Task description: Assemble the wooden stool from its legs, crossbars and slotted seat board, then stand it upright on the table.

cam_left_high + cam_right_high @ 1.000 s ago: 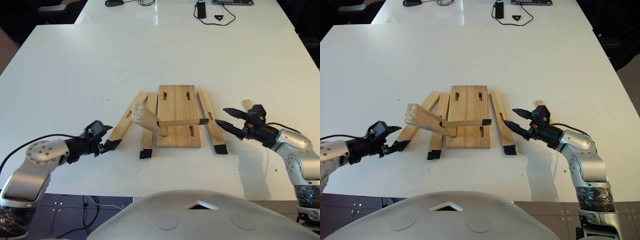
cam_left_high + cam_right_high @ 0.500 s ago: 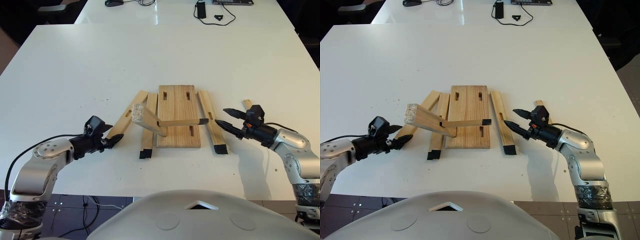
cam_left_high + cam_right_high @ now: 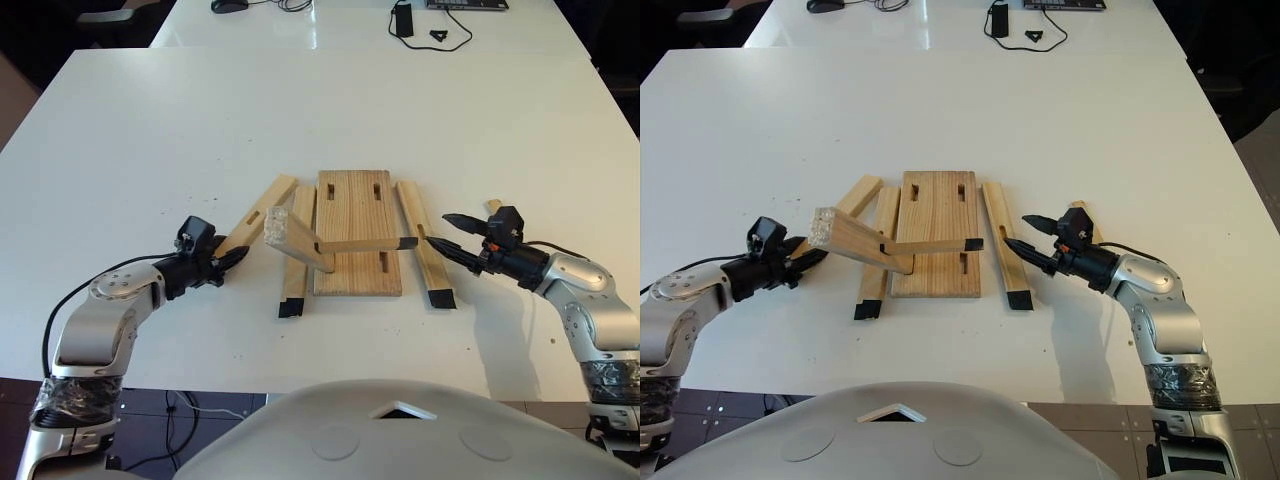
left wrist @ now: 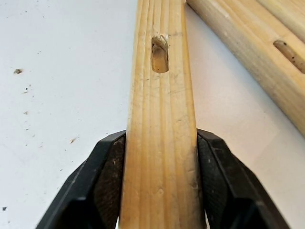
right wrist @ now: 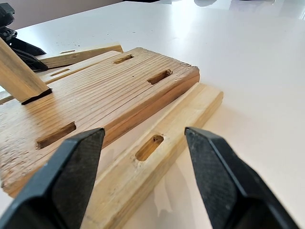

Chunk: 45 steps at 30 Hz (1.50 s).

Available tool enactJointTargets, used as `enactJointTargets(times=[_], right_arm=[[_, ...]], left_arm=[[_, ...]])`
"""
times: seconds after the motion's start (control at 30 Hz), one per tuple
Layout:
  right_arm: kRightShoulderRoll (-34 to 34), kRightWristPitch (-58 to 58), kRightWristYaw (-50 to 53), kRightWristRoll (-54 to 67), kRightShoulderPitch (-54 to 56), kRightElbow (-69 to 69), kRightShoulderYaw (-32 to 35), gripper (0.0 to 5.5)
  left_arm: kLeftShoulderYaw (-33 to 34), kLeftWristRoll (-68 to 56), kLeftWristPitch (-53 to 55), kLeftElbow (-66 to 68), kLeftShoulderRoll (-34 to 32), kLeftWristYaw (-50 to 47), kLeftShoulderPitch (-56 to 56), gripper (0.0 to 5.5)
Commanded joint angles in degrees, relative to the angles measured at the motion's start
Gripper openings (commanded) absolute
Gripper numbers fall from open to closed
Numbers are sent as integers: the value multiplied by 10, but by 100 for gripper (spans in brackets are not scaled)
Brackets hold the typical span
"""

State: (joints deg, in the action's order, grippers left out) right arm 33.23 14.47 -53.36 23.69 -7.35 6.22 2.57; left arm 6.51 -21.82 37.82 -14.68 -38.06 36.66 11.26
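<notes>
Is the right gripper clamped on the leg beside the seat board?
No, the right gripper is open, its fingers spread wide apart above the leg next to the seat board, not gripping it.

A dark mouse and a black adapter lie on the far table.

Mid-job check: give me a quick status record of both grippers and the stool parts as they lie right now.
left gripper: shut on the leftmost leg, at its end nearer the robot
right gripper: open, fingers spread over the rightmost leg, not clamped
seat board: lying flat, slots up
upright leg: fitted into the board, with a crossbar running from it across the board
fourth leg: flat beside the board's left edge
assembly: unfinished, most parts lying loose
</notes>
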Motion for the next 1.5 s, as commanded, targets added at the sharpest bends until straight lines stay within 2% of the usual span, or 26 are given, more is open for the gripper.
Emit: enactJointTargets(times=[0.03,0.1,0.23,0.33,0.47,0.53,0.67,0.87,1.13,1.33,1.5], right_arm=[[9,-2,-2,3,7,-5,16,309],[11,0,-1,10,10,-7,28,309],[1,60,15,109,57,-11,106,309],[3,126,40,205,117,-12,166,309],[7,227,96,428,226,85,217,309],[9,250,101,474,265,118,199,309],[14,280,67,498,317,145,143,309],[22,312,14,514,369,153,97,392],[26,319,-26,514,392,153,86,394],[23,308,-35,494,393,149,79,394],[26,300,-51,474,383,152,77,313]], left_arm=[[7,-7,6,23,11,2,14,202],[22,-8,-9,31,15,-4,4,202],[78,-61,-23,-8,32,-10,-51,202],[127,-168,6,-94,37,-5,-120,202],[185,-384,72,-151,13,-40,-257,202],[184,-477,88,-176,-11,-39,-310,202],[140,-548,100,-217,-28,-26,-347,202],[75,-537,93,-232,-36,-5,-360,202],[57,-518,85,-233,-50,23,-347,202],[38,-495,81,-237,-53,34,-337,202],[27,-489,80,-236,-51,37,-339,202]])
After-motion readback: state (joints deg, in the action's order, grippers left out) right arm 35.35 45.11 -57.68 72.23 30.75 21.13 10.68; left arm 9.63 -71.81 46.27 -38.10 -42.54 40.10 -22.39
